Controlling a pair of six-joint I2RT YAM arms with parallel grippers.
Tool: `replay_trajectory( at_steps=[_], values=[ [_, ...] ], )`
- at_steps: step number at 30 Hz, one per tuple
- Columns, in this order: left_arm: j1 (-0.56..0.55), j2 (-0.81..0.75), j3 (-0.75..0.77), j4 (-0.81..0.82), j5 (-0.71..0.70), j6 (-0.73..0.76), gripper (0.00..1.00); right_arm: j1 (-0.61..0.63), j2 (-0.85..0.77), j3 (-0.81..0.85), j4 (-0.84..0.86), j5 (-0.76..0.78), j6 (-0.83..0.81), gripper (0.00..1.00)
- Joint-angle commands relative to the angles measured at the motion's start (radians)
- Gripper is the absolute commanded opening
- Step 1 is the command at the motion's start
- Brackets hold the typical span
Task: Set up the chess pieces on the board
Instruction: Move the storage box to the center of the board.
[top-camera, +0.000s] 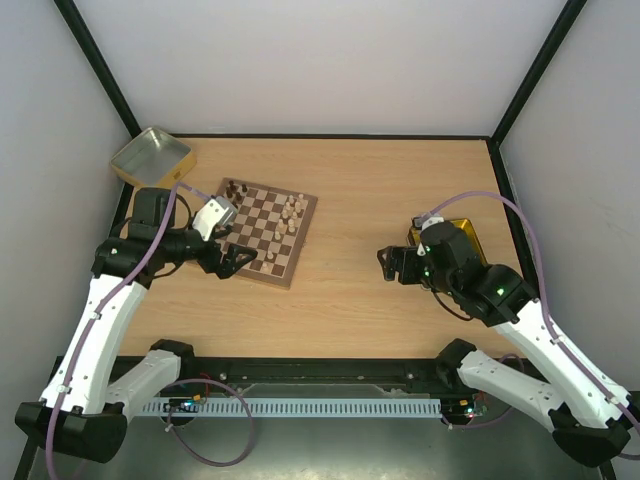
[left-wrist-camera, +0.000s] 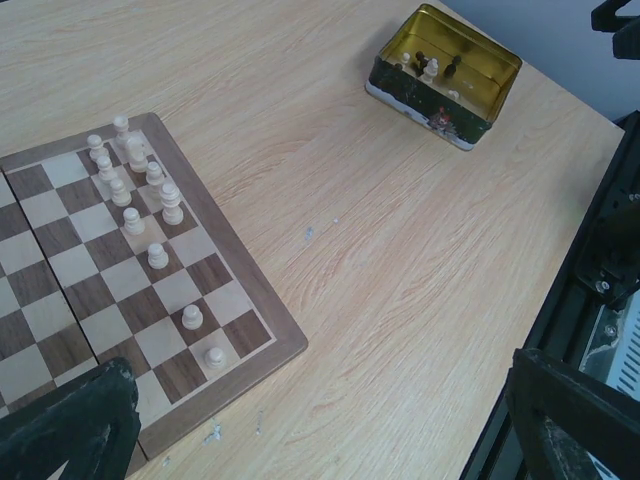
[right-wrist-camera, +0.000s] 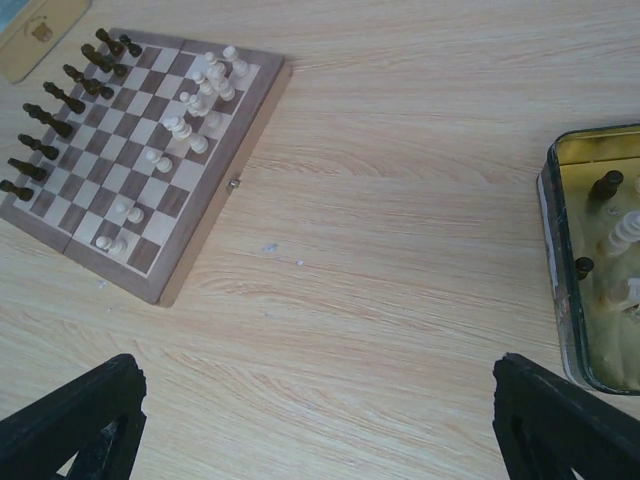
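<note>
Right gripper (right-wrist-camera: 315, 365) wide — tin (right-wrist-camera: 556, 270) holds chess pieces (right-wrist-camera: 622, 228).

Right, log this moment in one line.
board: partly set | tin: pieces inside | left claw: open, empty | right claw: open, empty

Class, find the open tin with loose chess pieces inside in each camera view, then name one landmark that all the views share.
Top external: the tin is right of centre, mostly hidden behind the right arm.
Left wrist: the tin is at the top right, in full view.
Right wrist: the tin is cut off by the right edge.
Shared landmark: the board, left of the tin in every view.
</note>
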Motion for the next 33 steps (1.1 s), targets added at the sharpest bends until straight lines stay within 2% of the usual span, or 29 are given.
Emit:
replay_trajectory(
  at_steps=[1, 33],
  values=[
    [0.005, -0.016, -0.008, 0.011, 0.011, -0.013, 0.99, 0.005, -0.02, -0.006, 0.0, 0.032, -0.007, 0.92],
    [0.025, -0.037, -0.011, 0.015, 0.013, -0.025, 0.99, 0.004, 0.0, -0.024, 0.013, 0.03, -0.007, 0.92]
  ],
)
